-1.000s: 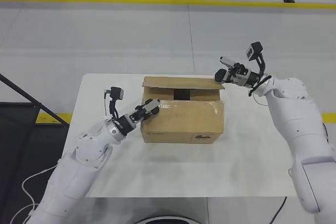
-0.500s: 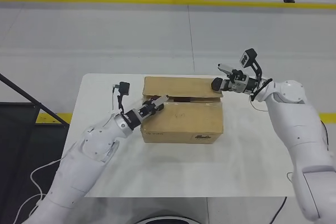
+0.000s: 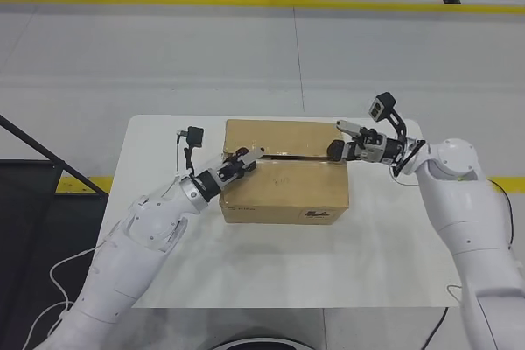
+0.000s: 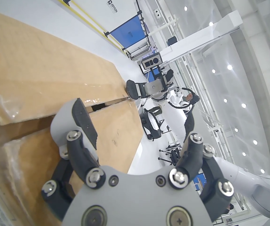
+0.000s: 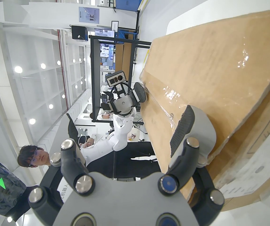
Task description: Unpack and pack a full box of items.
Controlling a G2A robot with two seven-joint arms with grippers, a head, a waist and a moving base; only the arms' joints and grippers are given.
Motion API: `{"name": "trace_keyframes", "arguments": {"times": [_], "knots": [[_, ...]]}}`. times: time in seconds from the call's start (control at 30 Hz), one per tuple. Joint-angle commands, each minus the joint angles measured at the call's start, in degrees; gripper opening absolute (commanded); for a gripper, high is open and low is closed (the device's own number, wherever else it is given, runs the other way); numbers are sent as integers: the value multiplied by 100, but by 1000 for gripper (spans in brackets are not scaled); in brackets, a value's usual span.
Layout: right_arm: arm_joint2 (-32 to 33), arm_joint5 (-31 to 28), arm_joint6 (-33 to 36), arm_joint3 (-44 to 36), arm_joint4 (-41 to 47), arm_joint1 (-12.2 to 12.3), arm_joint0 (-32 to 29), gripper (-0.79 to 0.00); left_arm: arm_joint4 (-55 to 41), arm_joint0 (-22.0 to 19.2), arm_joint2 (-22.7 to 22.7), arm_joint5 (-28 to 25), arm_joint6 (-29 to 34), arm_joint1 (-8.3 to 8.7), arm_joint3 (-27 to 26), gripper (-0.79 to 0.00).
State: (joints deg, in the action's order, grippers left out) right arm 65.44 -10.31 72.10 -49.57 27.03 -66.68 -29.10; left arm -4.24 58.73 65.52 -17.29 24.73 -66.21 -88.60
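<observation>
White table [image 3: 376, 254] bears the box [image 3: 289, 179] — dark print [image 3: 315, 213] on its front.

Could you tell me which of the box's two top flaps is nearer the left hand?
The flap on the robot's side of the seam; the left hand sits over its corner.

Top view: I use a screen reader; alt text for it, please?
A cardboard box sits on a white table, top flaps folded down with a thin gap between them. The left gripper is at one end of that seam, the right gripper at the other.
</observation>
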Motion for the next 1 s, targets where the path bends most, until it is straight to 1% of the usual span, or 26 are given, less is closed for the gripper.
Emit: {"name": "trace_keyframes", "arguments": {"times": [0.0, 0.17, 0.33, 0.53, 0.7, 0.77, 0.97], "knots": [[44, 118, -90, -184, -73, 33, -119, 0, 3, 18, 20, -21, -14, -4, -13, 0], [97, 302, -178, -450, -212, 90, -326, 0, -50, 199, 239, -210, -233, 7, -186, 0], [90, 354, -235, -542, -312, 113, -407, 0, -67, 624, 688, -430, -451, 66, -482, 0], [60, 355, -394, -526, -301, 100, -374, 0, -165, 1413, 1330, -581, -1019, 124, -891, 0], [60, 355, -394, -526, -301, 100, -374, 0, -346, 2210, 1620, -647, -1643, 115, -1203, 0], [60, 355, -394, -526, -301, 100, -374, 0, -475, 2462, 1698, -684, -1696, 115, -1326, 0], [60, 355, -394, -526, -301, 100, -374, 0, -475, 2462, 1698, -684, -1696, 115, -1326, 0]]}}
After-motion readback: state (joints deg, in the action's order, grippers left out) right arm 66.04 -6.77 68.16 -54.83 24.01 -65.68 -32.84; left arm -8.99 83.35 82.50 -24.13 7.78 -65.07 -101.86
